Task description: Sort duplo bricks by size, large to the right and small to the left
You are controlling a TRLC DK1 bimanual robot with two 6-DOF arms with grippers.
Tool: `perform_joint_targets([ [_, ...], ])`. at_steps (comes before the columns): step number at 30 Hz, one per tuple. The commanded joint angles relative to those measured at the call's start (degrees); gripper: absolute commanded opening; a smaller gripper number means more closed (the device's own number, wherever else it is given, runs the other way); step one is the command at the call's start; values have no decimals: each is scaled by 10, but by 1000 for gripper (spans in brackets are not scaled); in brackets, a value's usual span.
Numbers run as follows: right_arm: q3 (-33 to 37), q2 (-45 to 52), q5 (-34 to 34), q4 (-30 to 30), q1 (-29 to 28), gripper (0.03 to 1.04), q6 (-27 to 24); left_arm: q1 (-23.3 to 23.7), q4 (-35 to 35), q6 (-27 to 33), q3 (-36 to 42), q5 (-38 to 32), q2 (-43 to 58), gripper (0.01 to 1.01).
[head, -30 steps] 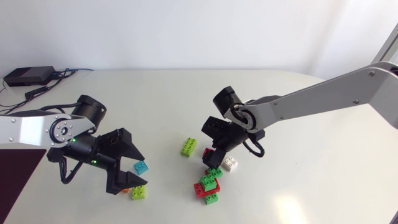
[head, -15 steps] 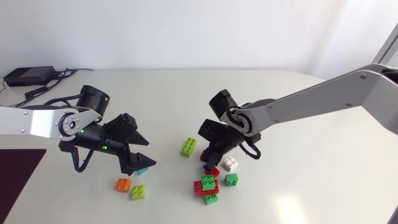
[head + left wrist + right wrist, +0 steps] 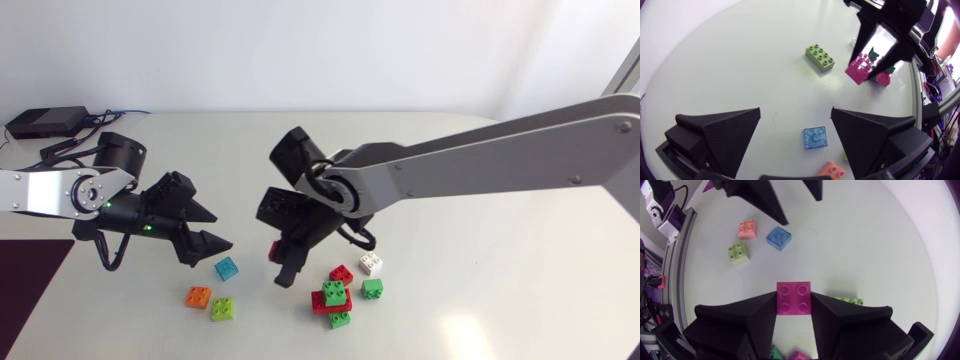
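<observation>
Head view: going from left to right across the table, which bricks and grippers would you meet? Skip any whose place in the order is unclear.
In order: orange brick → blue brick → right gripper shut on a red brick → red brick → white brick.

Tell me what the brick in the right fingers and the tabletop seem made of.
Held brick: likely hard moulded plastic, smooth and slightly glossy, with crisp round studs. Tabletop: smooth white with a soft sheen; laminate or coated board, cannot tell which.
</observation>
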Motion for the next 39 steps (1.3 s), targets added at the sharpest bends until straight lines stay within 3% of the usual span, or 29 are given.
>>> perform_joint_targets([
  [1, 23, 39, 6, -18, 24, 238, 12, 22, 7, -12, 6, 4, -13, 987],
  [11, 95, 104, 6, -59, 50, 248, -6, 85, 29, -19, 4, 1, -13, 987],
  [21, 191, 172, 28, -124, 84, 254, -23, 93, 31, -27, -8, -7, -23, 987],
  [22, 193, 173, 29, -127, 84, 341, -23, 94, 32, -27, -9, -7, -23, 987],
  [25, 190, 173, 31, -128, 84, 736, -23, 93, 35, -29, -9, -9, -21, 987],
  [27, 186, 171, 34, -128, 85, 866, -23, 88, 38, -33, -10, -10, -21, 987],
  [34, 149, 130, 50, -105, 80, 895, -20, 44, 58, -63, -9, -34, -14, 987],
  [39, 91, 32, 67, -76, 27, 895, -9, -29, 62, -109, 20, -75, 2, 985],
])
